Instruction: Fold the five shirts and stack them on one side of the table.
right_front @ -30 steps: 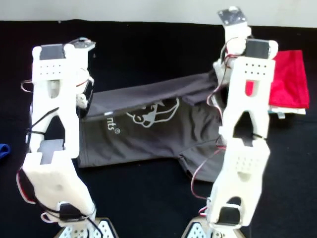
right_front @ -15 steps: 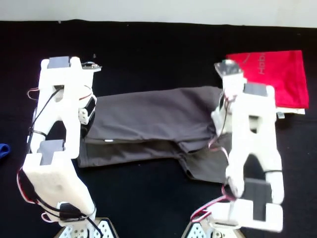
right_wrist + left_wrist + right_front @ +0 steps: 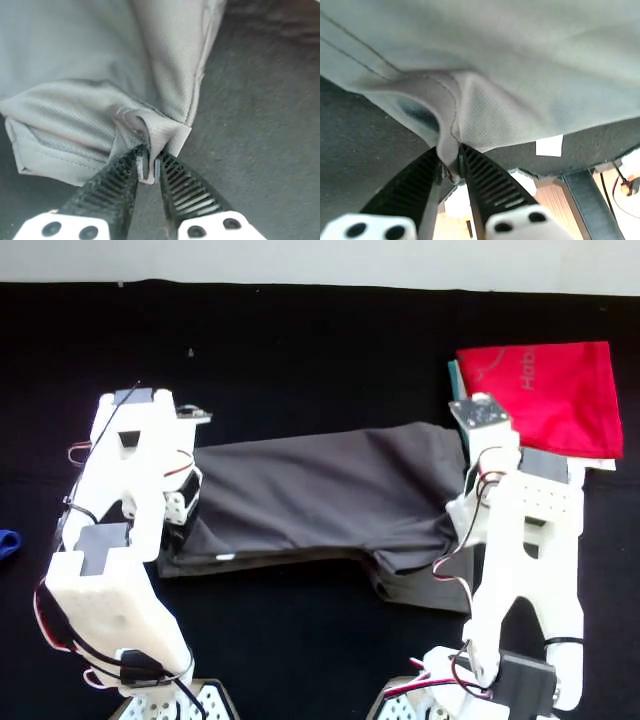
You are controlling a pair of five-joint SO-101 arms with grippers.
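A dark grey shirt [image 3: 320,495] lies across the middle of the black table, its far half drawn over toward the near edge. My left gripper [image 3: 451,161] is shut on a pinched fold of the grey shirt [image 3: 520,75] at its left end, under the left arm [image 3: 130,470]. My right gripper [image 3: 149,165] is shut on a bunched edge of the grey shirt [image 3: 75,75] at its right end, below the right arm [image 3: 520,530]. A folded red shirt [image 3: 545,395] rests at the far right on other folded cloth.
A blue scrap of fabric [image 3: 8,543] pokes in at the table's left edge. The black table [image 3: 300,350] runs bare along its far side up to a pale wall. Both arm bases [image 3: 170,702] stand at the near edge.
Both arms pulled toward the near edge, dragging the far half of the grey shirt over itself. The white print is now covered. The red shirt is uncovered as the right arm drew back.
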